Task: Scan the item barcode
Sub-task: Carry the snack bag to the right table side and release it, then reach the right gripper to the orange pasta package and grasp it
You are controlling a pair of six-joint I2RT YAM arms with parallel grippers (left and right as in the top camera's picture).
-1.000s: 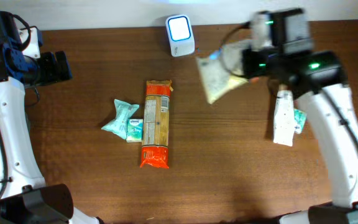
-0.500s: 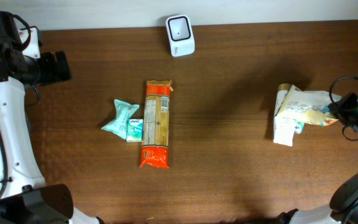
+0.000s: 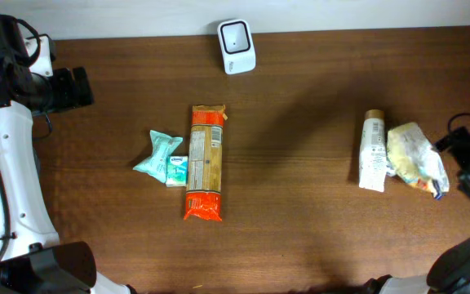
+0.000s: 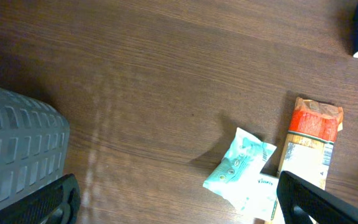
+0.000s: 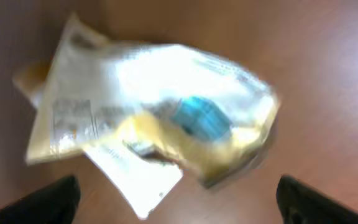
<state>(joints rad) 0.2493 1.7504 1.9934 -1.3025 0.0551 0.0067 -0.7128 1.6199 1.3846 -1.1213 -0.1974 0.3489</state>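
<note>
The white barcode scanner (image 3: 237, 37) stands at the table's back edge. A yellowish plastic bag (image 3: 416, 155) with a blue patch lies on the wood beside a white tube (image 3: 372, 152) at the right. My right gripper (image 3: 463, 167) sits just right of the bag, open and holding nothing. In the right wrist view the bag (image 5: 154, 118) lies blurred ahead of the open right gripper (image 5: 179, 208). My left gripper (image 3: 70, 88) hovers at the far left, open and empty. Its wrist view shows the left gripper (image 4: 179, 205) wide apart above the wood.
An orange pasta package (image 3: 205, 162) lies in the middle with a teal tissue pack (image 3: 163, 155) against its left side; the pasta package (image 4: 312, 143) and the tissue pack (image 4: 241, 167) also show in the left wrist view. A grey ribbed object (image 4: 17, 155) sits left of the left gripper.
The right arm carried the bag from in front of the scanner to the right side, set it down beside the white tube and opened. The left arm has not moved.
</note>
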